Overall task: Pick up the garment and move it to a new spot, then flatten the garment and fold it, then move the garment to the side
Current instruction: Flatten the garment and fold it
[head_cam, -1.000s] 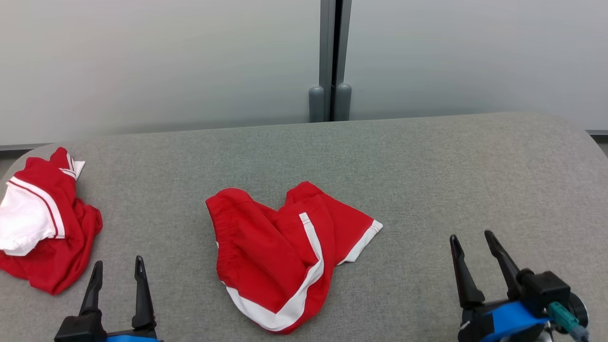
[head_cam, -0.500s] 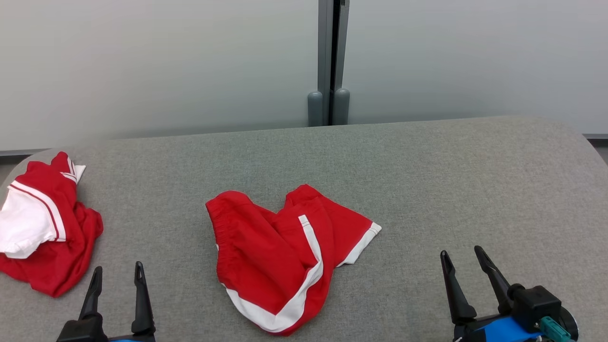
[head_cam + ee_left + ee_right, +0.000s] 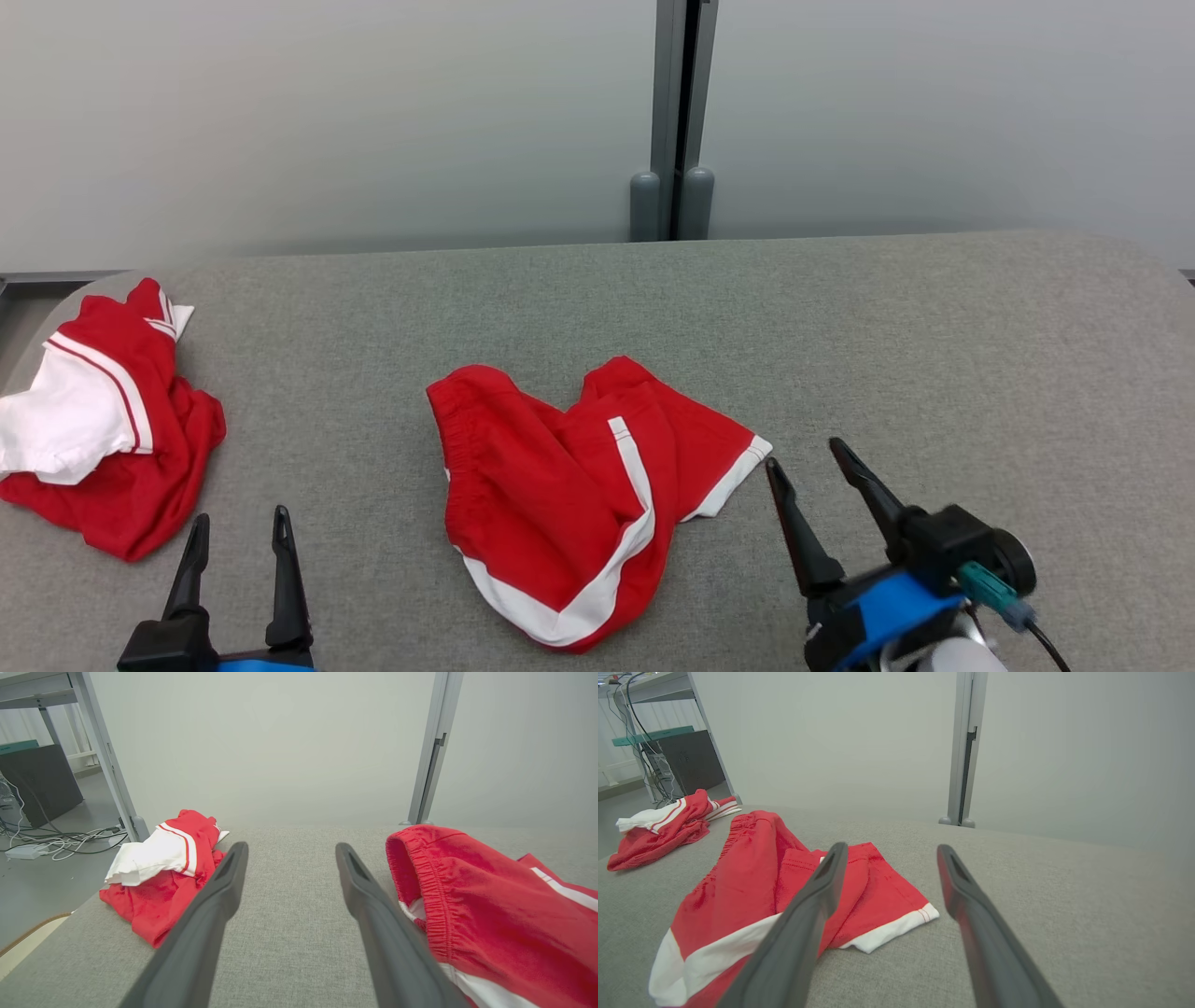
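Right gripper (image 3: pixel 803 453) has swung in beside the white hem of the red shorts (image 3: pixel 551 485), which lie crumpled centre frame on the grey table (image 3: pixel 934 336). Its fingers are spread and empty. Left gripper (image 3: pixel 240 515) sits lower left, also spread. A red-and-white garment (image 3: pixel 103 439) lies far left.

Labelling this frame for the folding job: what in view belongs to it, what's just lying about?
Job: red shorts with white trim, centre of grey table (likely target); right tool, open, beside their hem; left tool, open.
Lying about: crumpled red-and-white garment at the table's left end; floor cables; dark cabinet; partition post.
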Motion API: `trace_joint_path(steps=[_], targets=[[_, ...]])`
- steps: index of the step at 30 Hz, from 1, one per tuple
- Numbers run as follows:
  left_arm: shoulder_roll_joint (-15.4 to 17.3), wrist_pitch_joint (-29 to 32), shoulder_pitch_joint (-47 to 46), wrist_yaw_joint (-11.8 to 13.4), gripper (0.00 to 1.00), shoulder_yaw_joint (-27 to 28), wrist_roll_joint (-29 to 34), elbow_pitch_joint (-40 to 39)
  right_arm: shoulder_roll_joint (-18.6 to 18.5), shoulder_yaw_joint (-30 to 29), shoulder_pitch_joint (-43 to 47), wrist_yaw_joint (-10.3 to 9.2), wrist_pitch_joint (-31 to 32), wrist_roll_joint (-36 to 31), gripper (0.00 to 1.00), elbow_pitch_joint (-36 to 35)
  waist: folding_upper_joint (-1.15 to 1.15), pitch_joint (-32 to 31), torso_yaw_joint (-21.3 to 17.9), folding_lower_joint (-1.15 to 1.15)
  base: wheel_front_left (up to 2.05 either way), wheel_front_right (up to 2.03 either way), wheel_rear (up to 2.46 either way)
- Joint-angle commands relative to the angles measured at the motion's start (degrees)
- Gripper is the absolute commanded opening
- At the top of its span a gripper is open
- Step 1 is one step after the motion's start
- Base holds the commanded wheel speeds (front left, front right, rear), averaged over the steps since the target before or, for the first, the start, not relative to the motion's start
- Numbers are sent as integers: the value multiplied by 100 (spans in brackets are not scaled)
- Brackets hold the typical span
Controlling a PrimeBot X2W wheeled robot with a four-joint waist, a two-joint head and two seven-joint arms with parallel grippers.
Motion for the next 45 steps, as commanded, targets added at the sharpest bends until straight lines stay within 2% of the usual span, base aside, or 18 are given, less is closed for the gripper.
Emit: trace_joint_path(steps=[1,5,13,20,27,28,29,32,35,40,45], targets=[[-3,-15,-82,21,100,-3,7,-5,4,140,-232,3,-21,-29,100,135,0,46,48,0,0,0,0],[-3,-15,-198,-3,100,-63,-13,5,-2,737,-1192,3,148,74,100,823,0,173,181,0,0,0,0],[-2,-15,-435,-17,100,-171,-105,58,-4,1503,-2748,3,1122,630,100,2375,0,474,503,0,0,0,0],[-5,-15,-600,23,100,-321,-207,110,-4,2105,-3380,3,1572,1161,100,3386,0,685,737,0,0,0,0],[-4,-15,-652,59,100,-391,-256,129,-5,2672,-3568,3,1885,1639,100,3951,0,733,826,0,0,0,0],[-4,-15,-659,58,100,-394,-260,129,-5,2741,-3579,3,1894,1715,72,3985,0,731,829,0,0,0,0],[-4,-15,-663,65,100,-394,-260,130,-5,2800,-3589,3,1899,1797,0,4009,0,727,827,0,0,0,0],[-4,-15,-651,79,100,-386,-271,132,-5,2933,-3632,3,1709,1953,0,4057,0,691,790,0,0,0,0],[-3,-15,-588,101,100,-366,-278,142,-5,2912,-3671,3,1257,2016,0,4159,0,614,728,0,0,0,0],[-3,-15,-443,115,100,-303,-271,117,-13,2644,-3529,3,353,2004,0,4419,0,459,549,0,0,0,0],[-4,-15,-272,125,100,-269,-298,73,-163,2153,-3126,3,1,2016,0,4316,0,335,281,0,0,0,0]])
